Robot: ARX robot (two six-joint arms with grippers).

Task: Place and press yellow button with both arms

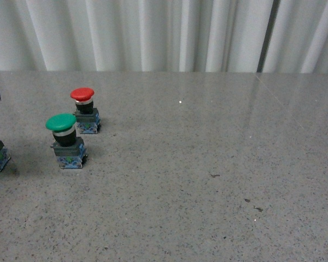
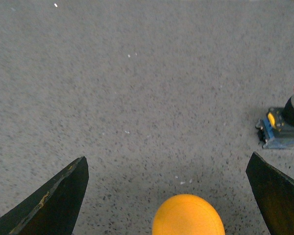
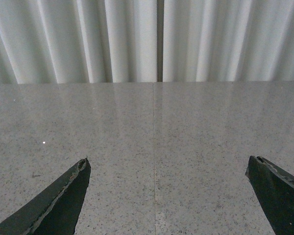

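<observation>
On the speckled table (image 1: 208,191) I see a green-capped switch (image 1: 65,139) upright at the left, with a red-capped switch (image 1: 85,112) just beyond it and a white curtain (image 1: 153,33) far behind. The yellow button (image 2: 188,215) shows only its smooth domed cap. It sits between the wide-spread jaws of my left gripper (image 2: 167,157), untouched. My right gripper (image 3: 169,159) is spread wide too, gripping nothing.

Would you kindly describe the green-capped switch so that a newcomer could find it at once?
On the grey speckled table, look to the left part, where push-button switches stand upright. The green-capped switch is nearer the camera than the red-capped switch and slightly left of it. Its flat green cap sets it apart.
</observation>
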